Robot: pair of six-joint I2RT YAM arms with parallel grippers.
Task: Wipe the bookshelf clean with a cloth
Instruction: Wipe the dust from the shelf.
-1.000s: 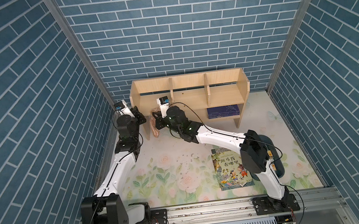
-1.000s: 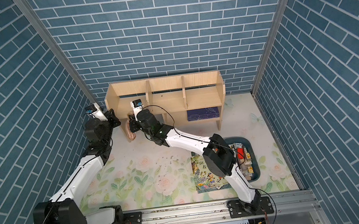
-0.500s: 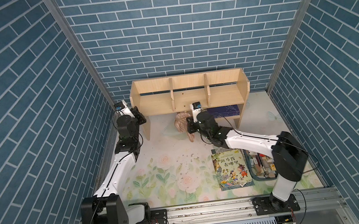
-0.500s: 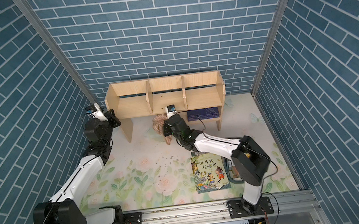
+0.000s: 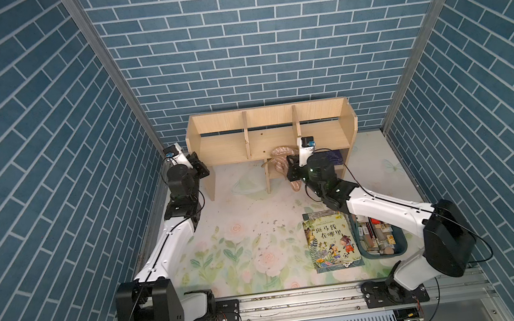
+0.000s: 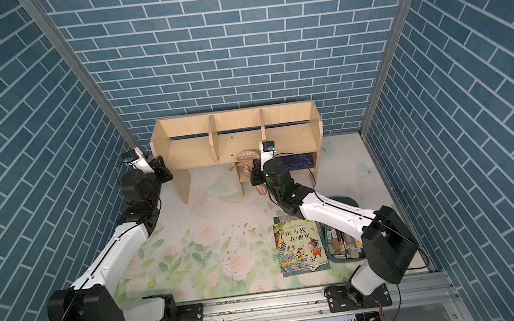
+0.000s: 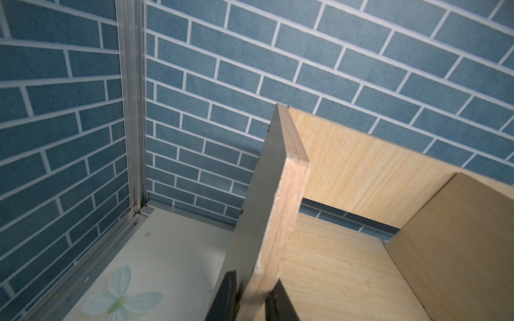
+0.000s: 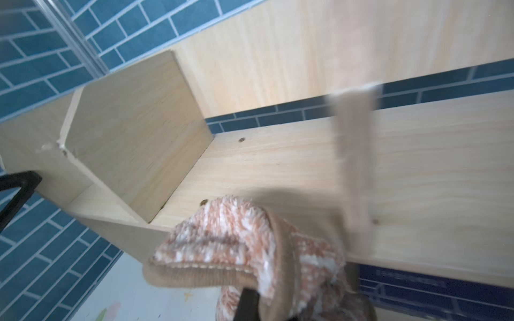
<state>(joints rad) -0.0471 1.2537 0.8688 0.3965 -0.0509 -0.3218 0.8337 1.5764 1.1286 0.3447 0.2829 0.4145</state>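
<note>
Lab robot cell mocked as a room, brick-print wall panels (image 5: pixel 235 38), aluminium corner post (image 7: pixel 133 111), arm bases (image 5: pixel 147 312) on rail (image 5: pixel 297 296), floral mat (image 5: pixel 226 253)

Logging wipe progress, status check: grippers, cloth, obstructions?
Left gripper clamped on bookshelf end panel. Right gripper shut on cloth, at upper tier's front edge. Divider close beside cloth.

Pale wood shelf (image 5: pixel 221 145); tan-and-cream flecked cloth (image 8: pixel 219 236); blue brick-pattern walls (image 5: pixel 251 36); pale worktop (image 5: pixel 226 247) with pink-and-green flowers; multicoloured book (image 5: pixel 332 241).

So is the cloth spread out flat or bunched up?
Bunched up: in the right wrist view the cloth shows thick rolled folds, humped over the front edge of the bookshelf.
</note>
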